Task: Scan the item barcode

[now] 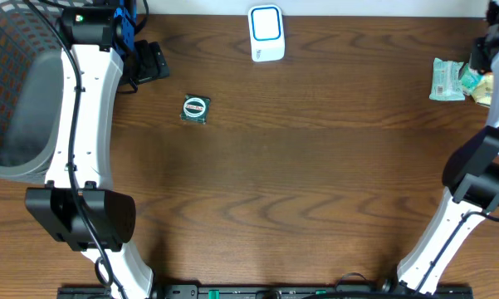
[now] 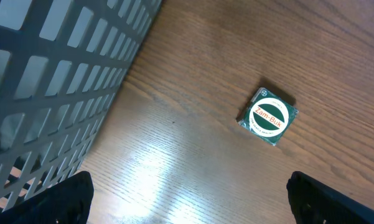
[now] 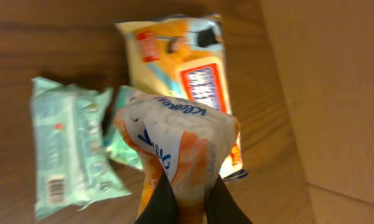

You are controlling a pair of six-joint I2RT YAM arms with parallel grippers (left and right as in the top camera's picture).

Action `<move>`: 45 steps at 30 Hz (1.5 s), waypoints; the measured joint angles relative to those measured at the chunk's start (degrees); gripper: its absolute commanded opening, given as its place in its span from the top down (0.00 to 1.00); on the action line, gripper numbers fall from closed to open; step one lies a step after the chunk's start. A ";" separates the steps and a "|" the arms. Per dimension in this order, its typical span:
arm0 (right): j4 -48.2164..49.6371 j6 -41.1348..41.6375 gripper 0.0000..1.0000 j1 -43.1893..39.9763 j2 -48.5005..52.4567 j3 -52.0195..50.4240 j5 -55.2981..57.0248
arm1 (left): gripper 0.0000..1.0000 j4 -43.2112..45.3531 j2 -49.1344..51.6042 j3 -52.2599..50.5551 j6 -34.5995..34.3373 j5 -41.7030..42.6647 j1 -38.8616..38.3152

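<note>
At the far right corner of the tabletop (image 1: 332,191): packet gripped, release ahead

Right gripper (image 3: 190,208) is clamped on one end of an orange-and-white packet (image 3: 177,140), over the mint wipes pack (image 3: 68,143) and yellow packet (image 3: 177,56). Its long axis runs straight out from the jaws, printed face toward the wrist camera; no barcode shows. Next, let it go on top of the yellow packet. Left gripper (image 2: 190,202) hangs wide open, far left.

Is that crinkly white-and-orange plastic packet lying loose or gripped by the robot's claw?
Gripped. The right gripper is shut on the white-and-orange plastic packet, its dark fingers pinching the packet's lower end.
</note>
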 measured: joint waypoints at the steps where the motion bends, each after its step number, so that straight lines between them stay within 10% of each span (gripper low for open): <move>1: 0.26 0.42 0.98 -0.35 0.00 0.00 0.00 | 0.02 0.00 0.00 0.00 0.00 0.00 0.00; 10: 4.22 2.43 0.83 -1.81 0.31 0.00 -0.09 | 0.02 0.00 0.00 0.00 0.00 0.00 0.00; 16: 4.33 3.19 0.01 -1.86 1.20 0.00 -0.24 | 0.02 0.00 0.00 0.00 0.00 0.00 0.00; 29: 1.29 3.48 0.01 1.60 1.36 0.00 -8.66 | 0.02 0.00 0.00 0.00 0.00 0.00 0.00; 45: 2.80 12.59 0.03 26.86 -3.76 0.13 -60.41 | 0.03 0.00 0.00 0.00 0.00 0.00 0.00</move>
